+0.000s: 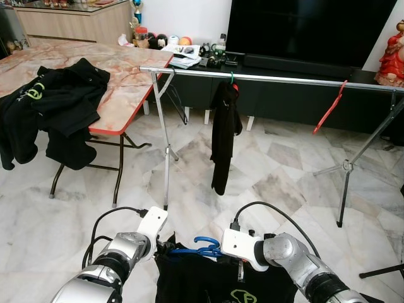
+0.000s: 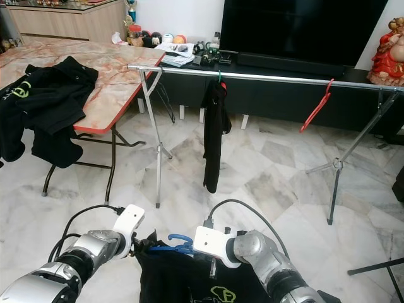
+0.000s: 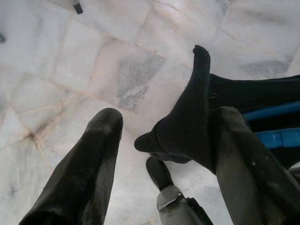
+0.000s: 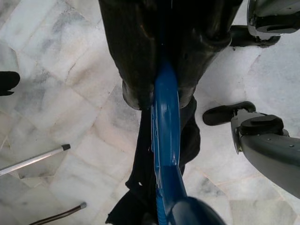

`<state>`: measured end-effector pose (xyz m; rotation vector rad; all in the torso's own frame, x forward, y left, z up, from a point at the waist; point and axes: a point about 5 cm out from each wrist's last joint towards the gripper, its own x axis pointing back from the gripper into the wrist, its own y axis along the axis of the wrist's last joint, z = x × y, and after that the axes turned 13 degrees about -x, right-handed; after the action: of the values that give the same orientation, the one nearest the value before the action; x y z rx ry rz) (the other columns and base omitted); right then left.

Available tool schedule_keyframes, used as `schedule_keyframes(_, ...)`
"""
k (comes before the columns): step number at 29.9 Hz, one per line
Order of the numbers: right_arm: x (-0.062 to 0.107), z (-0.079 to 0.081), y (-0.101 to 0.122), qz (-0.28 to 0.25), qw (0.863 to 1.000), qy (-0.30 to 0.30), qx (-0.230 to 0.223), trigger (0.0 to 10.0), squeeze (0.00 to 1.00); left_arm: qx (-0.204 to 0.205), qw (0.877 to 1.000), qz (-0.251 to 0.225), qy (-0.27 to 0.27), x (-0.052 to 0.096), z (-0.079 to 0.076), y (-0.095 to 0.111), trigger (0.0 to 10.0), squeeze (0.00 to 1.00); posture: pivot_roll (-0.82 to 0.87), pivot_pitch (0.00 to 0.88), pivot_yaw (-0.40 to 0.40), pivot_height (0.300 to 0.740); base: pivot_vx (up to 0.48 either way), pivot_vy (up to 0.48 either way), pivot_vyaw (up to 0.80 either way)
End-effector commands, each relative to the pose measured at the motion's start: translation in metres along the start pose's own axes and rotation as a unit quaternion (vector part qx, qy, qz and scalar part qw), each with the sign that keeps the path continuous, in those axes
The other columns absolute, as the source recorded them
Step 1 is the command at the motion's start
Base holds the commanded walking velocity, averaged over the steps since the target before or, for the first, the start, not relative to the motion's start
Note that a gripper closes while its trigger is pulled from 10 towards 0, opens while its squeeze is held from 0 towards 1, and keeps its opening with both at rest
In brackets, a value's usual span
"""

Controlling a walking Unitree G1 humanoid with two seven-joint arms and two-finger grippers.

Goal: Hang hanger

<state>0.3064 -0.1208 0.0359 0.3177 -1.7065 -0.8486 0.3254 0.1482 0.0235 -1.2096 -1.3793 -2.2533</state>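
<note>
- The right end effector [image 4: 157, 101] had its two black fingers pinched tight on the blue hanger [image 4: 166, 154], low in front of the robot, with the hanger's hook [image 1: 207, 242] curling up just beside its white wrist housing.
- A black shirt [image 1: 208, 281] hung on that hanger, draping down below both arms (a green logo showed near its bottom edge).
- The left end effector [image 3: 159, 136] sat just to the left of the right one; its fingers stood parted, and one finger [image 3: 243, 159] pressed against a fold of the shirt's black fabric, the other [image 3: 89, 159] free over the marble floor [image 3: 70, 70]. I could not tell whether that counted as a real grip.
- Well ahead of both end effectors ran the silver clothes rail [image 1: 284, 79] on its stands, carrying a dark garment [image 1: 224, 132] on a green hanger and, further right, a bare red hanger [image 1: 329, 107].
- Off to the left, beyond the left end effector, a marble tabletop [image 1: 126, 76] held more black clothing [image 1: 53, 104].
</note>
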Motion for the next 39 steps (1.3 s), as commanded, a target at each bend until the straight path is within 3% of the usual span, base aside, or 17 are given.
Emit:
schedule_keyframes(1,0.005,-0.008,0.010,-0.022,1.000,-0.013,0.004,10.0,0.00,0.007,0.999,0.030,0.010,-0.002,-0.004,-0.011,10.0,0.00,0.08,0.018,-0.048,0.740,0.000,0.000,0.00)
schedule_keyframes(11,0.005,-0.008,0.011,-0.027,1.000,-0.013,0.007,10.0,0.00,0.026,0.999,0.031,0.030,-0.004,-0.008,-0.011,10.0,0.00,0.08,0.017,-0.046,0.740,0.000,0.000,0.00)
schedule_keyframes(12,0.005,-0.008,0.011,-0.028,1.000,-0.012,0.007,10.0,0.00,0.030,0.999,0.029,0.027,-0.004,-0.010,-0.010,8.0,0.00,0.08,0.017,-0.046,0.740,0.000,0.000,0.00)
schedule_keyframes(13,0.005,-0.008,0.011,-0.028,1.000,-0.012,0.007,10.0,0.00,0.030,0.999,0.029,0.027,-0.004,-0.010,-0.010,8.0,0.00,0.08,0.017,-0.046,0.740,0.000,0.000,0.00)
schedule_keyframes(14,0.005,-0.008,0.011,-0.029,0.999,-0.011,0.007,10.0,0.00,0.034,0.999,0.025,0.024,-0.005,-0.013,-0.008,0.8,0.00,0.08,0.017,-0.046,0.740,0.000,0.000,0.00)
schedule_keyframes(15,0.005,-0.008,0.011,-0.029,0.999,-0.011,0.007,10.0,0.00,0.034,0.999,0.025,0.024,-0.005,-0.013,-0.008,0.8,0.00,0.08,0.017,-0.046,0.740,0.000,0.000,0.00)
schedule_keyframes(16,0.005,-0.008,0.011,-0.029,0.999,-0.011,0.007,10.0,0.00,0.035,0.999,0.023,0.021,-0.006,-0.015,-0.006,0.0,0.00,0.08,0.017,-0.047,0.740,0.000,0.000,0.00)
schedule_keyframes(29,0.006,-0.009,0.011,-0.027,0.999,-0.015,0.007,10.0,0.00,0.042,0.999,0.013,-0.008,-0.012,-0.042,0.005,0.0,0.00,0.08,0.018,-0.048,0.740,0.000,0.000,0.00)
schedule_keyframes(36,0.007,-0.011,0.010,-0.026,0.999,-0.020,0.005,10.0,0.00,0.043,0.999,0.015,-0.008,-0.011,-0.040,0.003,0.0,0.00,0.08,0.017,-0.047,0.740,0.000,0.000,0.00)
schedule_keyframes(39,0.008,-0.011,0.009,-0.025,0.999,-0.021,0.004,10.0,0.00,0.043,0.999,0.018,-0.006,-0.010,-0.032,-0.002,0.0,0.00,0.08,0.017,-0.047,0.740,0.000,0.000,0.00)
